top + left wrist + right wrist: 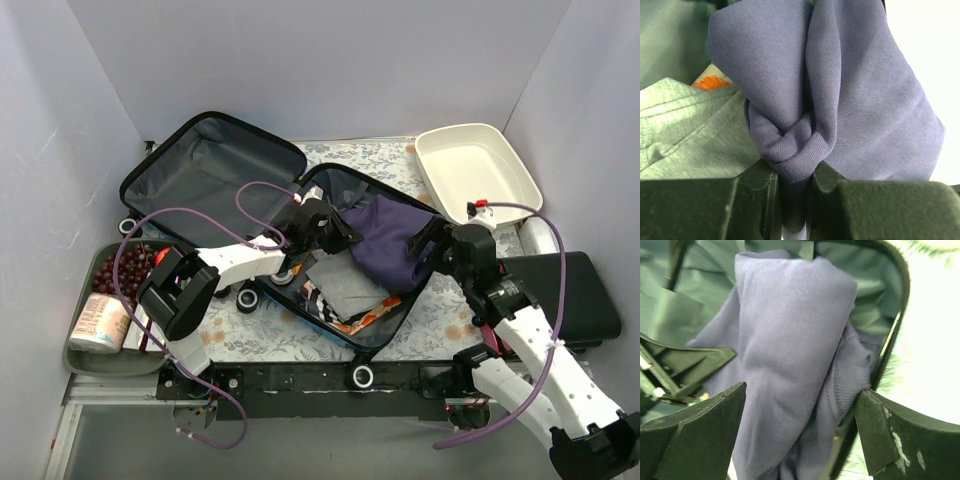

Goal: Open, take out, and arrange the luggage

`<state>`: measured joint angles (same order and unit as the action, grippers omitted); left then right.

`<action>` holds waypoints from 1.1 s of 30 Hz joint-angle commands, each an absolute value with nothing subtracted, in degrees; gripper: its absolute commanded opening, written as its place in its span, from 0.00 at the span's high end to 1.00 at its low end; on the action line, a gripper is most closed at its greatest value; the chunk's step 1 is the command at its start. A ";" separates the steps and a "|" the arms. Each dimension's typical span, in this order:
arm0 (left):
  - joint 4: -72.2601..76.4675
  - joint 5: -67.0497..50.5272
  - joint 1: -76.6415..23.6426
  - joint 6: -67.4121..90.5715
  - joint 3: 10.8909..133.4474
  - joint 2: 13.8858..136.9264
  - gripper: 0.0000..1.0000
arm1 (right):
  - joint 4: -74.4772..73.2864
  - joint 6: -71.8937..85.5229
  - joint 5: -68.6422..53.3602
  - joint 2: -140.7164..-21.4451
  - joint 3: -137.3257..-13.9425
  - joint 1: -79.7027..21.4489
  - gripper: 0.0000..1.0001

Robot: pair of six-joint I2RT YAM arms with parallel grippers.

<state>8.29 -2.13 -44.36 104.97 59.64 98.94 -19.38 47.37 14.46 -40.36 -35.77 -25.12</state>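
Note:
The luggage (210, 165) lies open on the table, its lid flat at the back left and its base towards the front. A purple garment (385, 240) is bunched up in the base. My left gripper (335, 232) reaches in from the left; the left wrist view shows that gripper (792, 175) shut on a rolled fold of the purple garment (850, 100). From the right my right gripper (432, 240) meets the same cloth. In its own view the right gripper (801, 395) stands open, the purple garment (790, 340) between its spread fingers and the luggage's zip rim (895, 315) beside it.
A folded grey garment (345, 275) and colourful items lie in the luggage base. A white tub (470, 165) stands at the back right, a flat black case (570, 295) at the right. A grey-green bin (90, 355) at the left holds dark beads and a can.

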 commanded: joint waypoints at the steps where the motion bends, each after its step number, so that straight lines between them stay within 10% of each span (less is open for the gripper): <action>1: 3.78 1.85 -43.95 103.27 62.31 98.96 1.00 | -37.59 21.92 20.73 -45.86 -47.61 -25.22 0.07; 6: 1.50 2.46 -43.95 103.27 63.81 99.49 1.00 | -45.19 7.27 26.20 -44.84 -56.24 -25.58 0.07; 13: 1.06 1.06 -44.03 104.32 65.83 100.81 1.00 | -36.83 -9.91 -13.57 -42.78 -59.24 -26.19 0.05; 23: -1.93 0.35 -43.95 104.41 69.70 102.30 1.00 | -34.98 -15.12 21.42 -61.84 -57.56 -60.71 0.02; 33: -3.60 0.62 -43.68 103.97 70.14 100.99 1.00 | -33.41 -19.15 38.34 -70.58 -53.71 -61.44 0.02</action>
<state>-2.57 -1.65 -44.38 104.40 68.10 102.56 -36.29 -16.32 32.47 -73.28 -55.35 -62.61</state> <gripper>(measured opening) 0.135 0.982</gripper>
